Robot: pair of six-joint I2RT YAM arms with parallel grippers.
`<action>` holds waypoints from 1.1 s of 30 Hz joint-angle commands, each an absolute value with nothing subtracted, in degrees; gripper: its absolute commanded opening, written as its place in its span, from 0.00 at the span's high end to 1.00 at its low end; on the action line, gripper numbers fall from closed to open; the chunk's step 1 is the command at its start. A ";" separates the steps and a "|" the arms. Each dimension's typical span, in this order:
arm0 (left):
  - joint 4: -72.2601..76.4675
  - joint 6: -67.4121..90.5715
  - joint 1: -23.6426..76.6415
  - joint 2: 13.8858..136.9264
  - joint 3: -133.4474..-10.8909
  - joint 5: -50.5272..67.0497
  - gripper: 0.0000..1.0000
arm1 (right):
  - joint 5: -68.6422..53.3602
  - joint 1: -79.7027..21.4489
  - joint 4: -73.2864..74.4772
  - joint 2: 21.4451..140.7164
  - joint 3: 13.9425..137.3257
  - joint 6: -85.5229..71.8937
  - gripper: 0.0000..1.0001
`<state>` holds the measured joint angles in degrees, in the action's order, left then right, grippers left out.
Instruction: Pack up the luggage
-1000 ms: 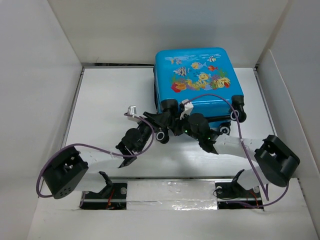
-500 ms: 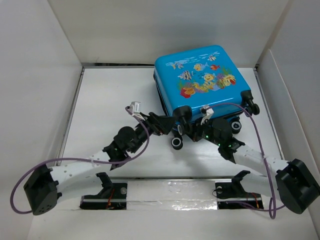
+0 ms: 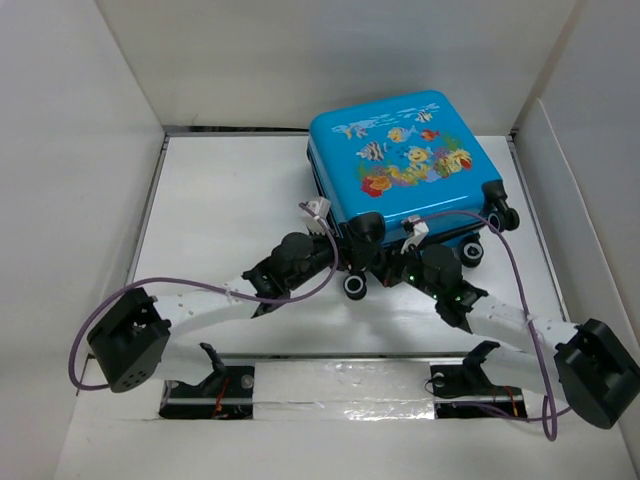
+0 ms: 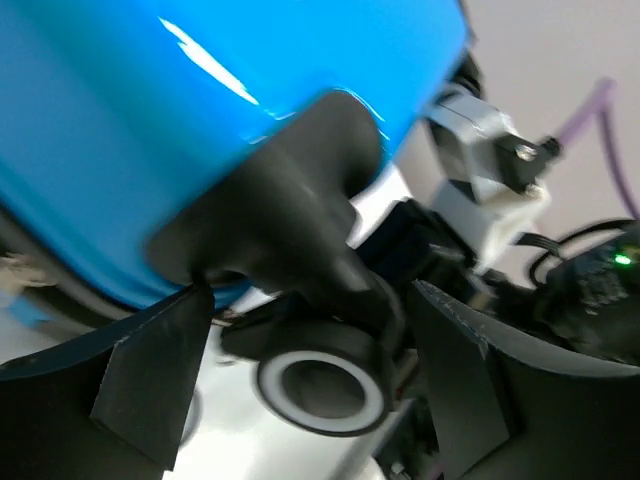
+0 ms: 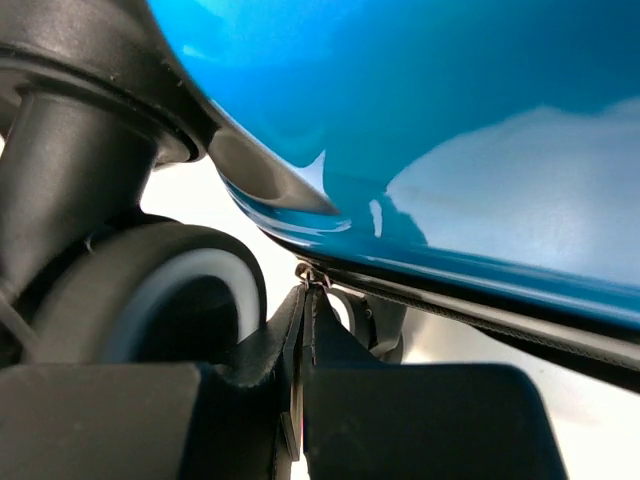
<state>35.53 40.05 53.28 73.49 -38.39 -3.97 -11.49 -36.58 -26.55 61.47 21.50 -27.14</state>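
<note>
Right end effector (image 5: 303, 300) is clenched on the zipper pull (image 5: 308, 285) at the near edge of the luggage (image 3: 400, 160), which lies print-up at the far right of the surface (image 3: 220, 200). Left end effector (image 4: 310, 300) is released, straddling a caster wheel (image 4: 320, 385). We'd brace that corner and zip slowly.

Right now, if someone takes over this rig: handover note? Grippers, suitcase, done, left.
Left gripper: open, fingers either side of the suitcase's near-left caster wheel, not clamped.
Right gripper: shut, apparently pinching the zipper pull at the near-edge seam.
Suitcase: flat on the table, far right, fish print up.
Done: lid is down; contents not visible.
Left: probably finishing the zip; how far it has run cannot be told.
</note>
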 commanded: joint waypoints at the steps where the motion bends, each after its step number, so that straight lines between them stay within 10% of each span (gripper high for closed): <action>1: 44.55 41.92 53.00 75.84 -41.57 2.80 0.23 | -10.74 -41.99 -44.72 60.46 22.94 -33.04 1.00; 3: 44.66 43.76 52.47 77.52 -43.15 3.08 0.45 | -11.24 -43.67 -50.95 63.88 23.38 -34.89 1.00; 14: 40.17 42.89 45.72 78.31 -47.98 13.61 0.23 | -26.89 -41.92 -55.27 72.15 28.12 -37.88 0.97; 20: 38.50 40.79 44.21 73.67 -41.43 8.37 0.17 | -18.74 -43.15 -46.36 70.69 28.04 -34.73 0.29; 23: 35.53 38.24 43.68 66.20 -36.06 -3.30 0.15 | -11.88 -44.21 -36.26 65.94 28.74 -31.04 0.13; 30: 29.09 37.96 43.15 52.58 -26.55 -15.55 0.15 | -5.19 -45.26 -24.71 56.71 27.42 -26.81 0.04; 33: 32.07 38.06 43.15 48.79 -20.14 -15.82 0.39 | -4.22 -45.26 -21.28 53.71 27.25 -25.93 0.04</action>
